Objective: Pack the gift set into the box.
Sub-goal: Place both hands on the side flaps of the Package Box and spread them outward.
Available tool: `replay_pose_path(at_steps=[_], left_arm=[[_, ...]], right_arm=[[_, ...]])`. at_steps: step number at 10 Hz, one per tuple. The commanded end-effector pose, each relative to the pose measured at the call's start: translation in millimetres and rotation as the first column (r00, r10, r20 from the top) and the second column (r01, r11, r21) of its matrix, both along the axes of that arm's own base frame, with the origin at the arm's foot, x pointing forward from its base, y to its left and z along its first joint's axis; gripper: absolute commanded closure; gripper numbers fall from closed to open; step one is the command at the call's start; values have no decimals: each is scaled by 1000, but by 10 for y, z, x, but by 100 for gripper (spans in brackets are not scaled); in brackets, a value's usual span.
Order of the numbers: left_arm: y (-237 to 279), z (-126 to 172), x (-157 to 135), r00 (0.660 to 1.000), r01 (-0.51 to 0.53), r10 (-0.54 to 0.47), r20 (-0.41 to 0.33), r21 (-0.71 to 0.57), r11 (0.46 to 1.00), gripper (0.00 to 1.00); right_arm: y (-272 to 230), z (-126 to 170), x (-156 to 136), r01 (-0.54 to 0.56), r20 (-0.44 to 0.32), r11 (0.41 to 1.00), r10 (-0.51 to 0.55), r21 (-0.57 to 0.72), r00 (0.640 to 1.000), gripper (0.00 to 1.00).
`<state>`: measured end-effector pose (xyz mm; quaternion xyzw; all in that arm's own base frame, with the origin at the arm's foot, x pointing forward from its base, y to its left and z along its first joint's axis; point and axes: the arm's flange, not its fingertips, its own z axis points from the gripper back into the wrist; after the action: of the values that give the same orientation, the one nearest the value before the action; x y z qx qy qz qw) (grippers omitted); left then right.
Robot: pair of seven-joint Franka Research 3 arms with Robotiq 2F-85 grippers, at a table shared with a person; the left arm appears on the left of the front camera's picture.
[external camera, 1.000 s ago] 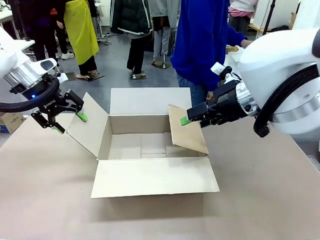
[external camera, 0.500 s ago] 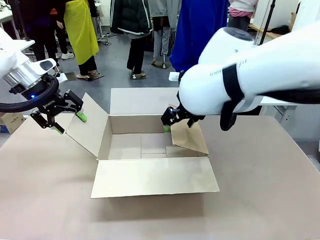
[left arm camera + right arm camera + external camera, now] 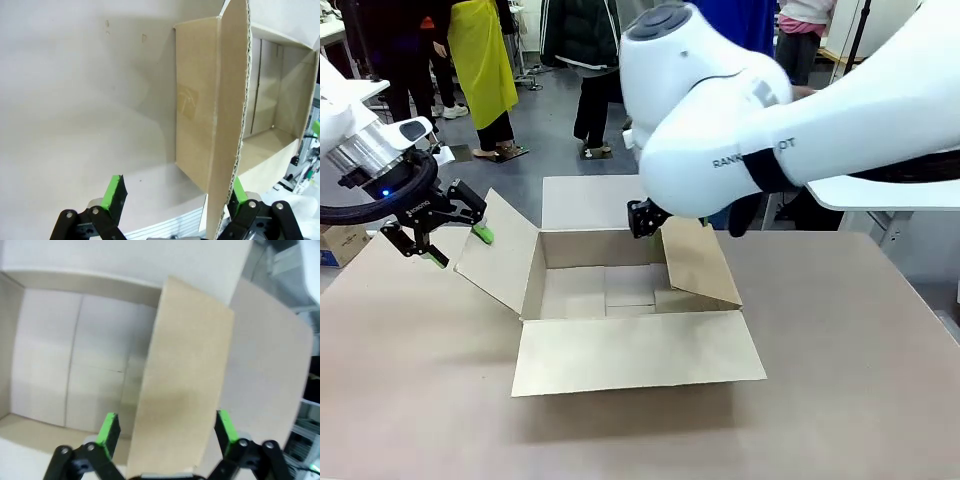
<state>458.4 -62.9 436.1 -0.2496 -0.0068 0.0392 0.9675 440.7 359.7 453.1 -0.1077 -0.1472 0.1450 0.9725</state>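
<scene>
2 spread end effectors, left (image 3: 460, 247) and right (image 3: 165, 429), astride opposite box (image 3: 630, 350) flaps

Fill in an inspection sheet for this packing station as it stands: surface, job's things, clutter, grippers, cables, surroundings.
Surface: grey-brown tabletop, plain.
Job's things: box open, its floor bare cardboard; near flap sticking outward above the table, far flap laid back, left flap slanting outward, right flap leaning in over the opening.
Clutter: nothing seen.
Grippers: left gripper open, the left flap's edge between its fingers; right gripper open, straddling the right flap.
Cables: black cable looped at the left wrist.
Surroundings: people standing beyond the table; small cardboard box on the floor at left.
</scene>
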Motion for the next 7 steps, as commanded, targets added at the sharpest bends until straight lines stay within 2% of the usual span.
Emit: replay_pose_path(at_steps=[1, 5, 7], left_arm=[[2, 18, -21, 1000, -9, 9, -2, 15, 1000, 0], [2, 18, -21, 1000, -9, 9, -2, 15, 1000, 0], [2, 18, -21, 1000, -9, 9, -2, 15, 1000, 0]], right_arm=[[207, -74, 273, 32, -22, 999, -32, -2, 999, 0], [223, -363, 358, 87, -6, 993, -88, -73, 996, 0], [201, -360, 364, 119, 21, 988, -118, -97, 993, 0]])
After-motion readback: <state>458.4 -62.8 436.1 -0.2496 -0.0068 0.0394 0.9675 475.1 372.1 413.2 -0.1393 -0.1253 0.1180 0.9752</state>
